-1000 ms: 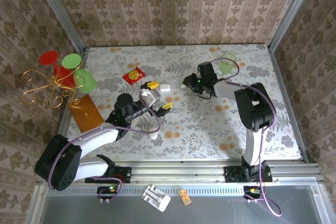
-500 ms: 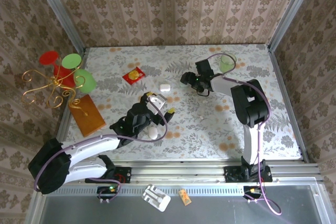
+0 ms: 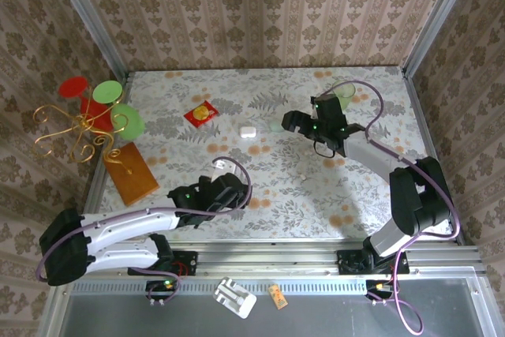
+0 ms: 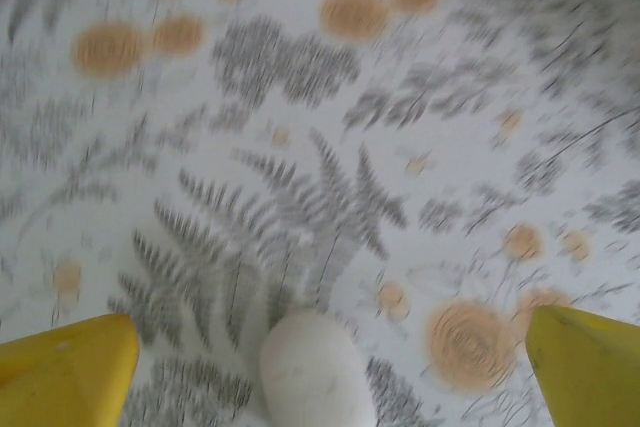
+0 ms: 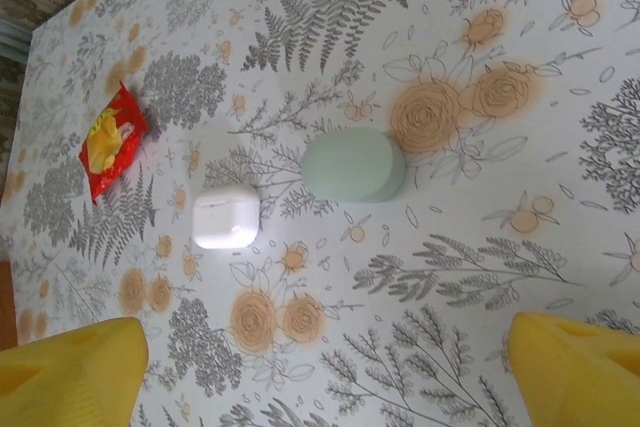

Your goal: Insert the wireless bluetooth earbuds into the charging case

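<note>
Hands both spread wide, empty: left hand point(image 4: 328, 365) straddling white egg point(image 4: 312, 372), right hand point(image 5: 322, 367) facing charging case point(image 5: 226, 217).

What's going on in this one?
Two robot arms are working over a floral table, and neither holds anything. The left gripper is open and low over a white egg-shaped oval, which sits between its yellow fingers. The right gripper is open, above and apart from the charging case. The case's lid looks shut. It lies beside a pale green disc. The earbuds are too small to pick out, and insertion apparently hasn't begun.
</note>
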